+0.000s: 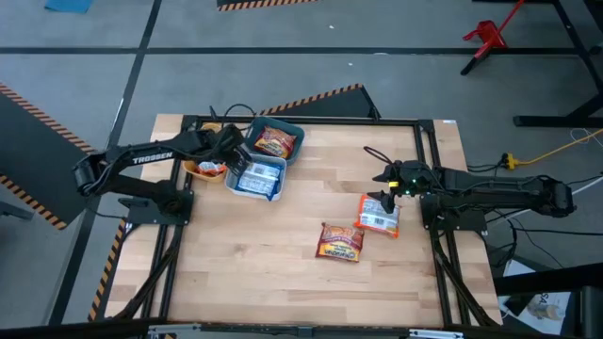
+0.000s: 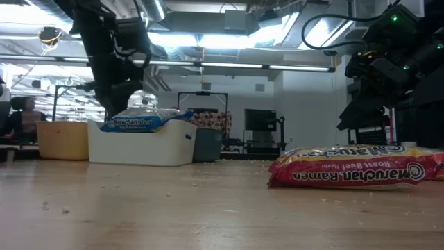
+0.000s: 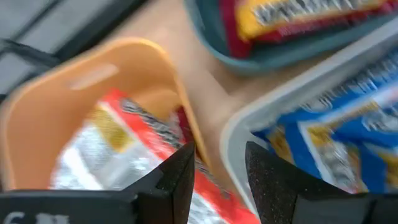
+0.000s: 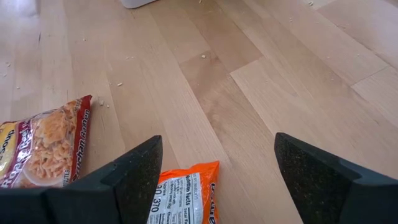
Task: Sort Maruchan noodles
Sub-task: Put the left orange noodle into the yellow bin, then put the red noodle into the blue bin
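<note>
My left gripper (image 1: pixel 227 158) (image 3: pixel 217 163) hovers open, with a narrow gap, over the adjoining rims of the yellow bin (image 3: pixel 56 93) and the white bin (image 3: pixel 249 124). An orange-silver packet (image 3: pixel 106 155) lies in the yellow bin, blue-white packets (image 3: pixel 336 143) fill the white bin, and a red-orange packet (image 1: pixel 274 142) lies in the teal bin (image 1: pixel 294 132). My right gripper (image 1: pixel 384 186) (image 4: pixel 217 142) hangs wide open above another orange-silver packet (image 4: pixel 185 194) (image 1: pixel 379 216), which lies flat on the table. A red-orange roast-beef packet (image 1: pixel 341 241) (image 4: pixel 42 149) (image 2: pixel 361 167) lies flat beside it.
The three bins stand together at the table's far left (image 1: pixel 203 169). A black frame (image 1: pixel 429 160) runs along the table's sides. Bare wood (image 1: pixel 254 273) stretches across the near half. Crumbs dot the boards in the right wrist view.
</note>
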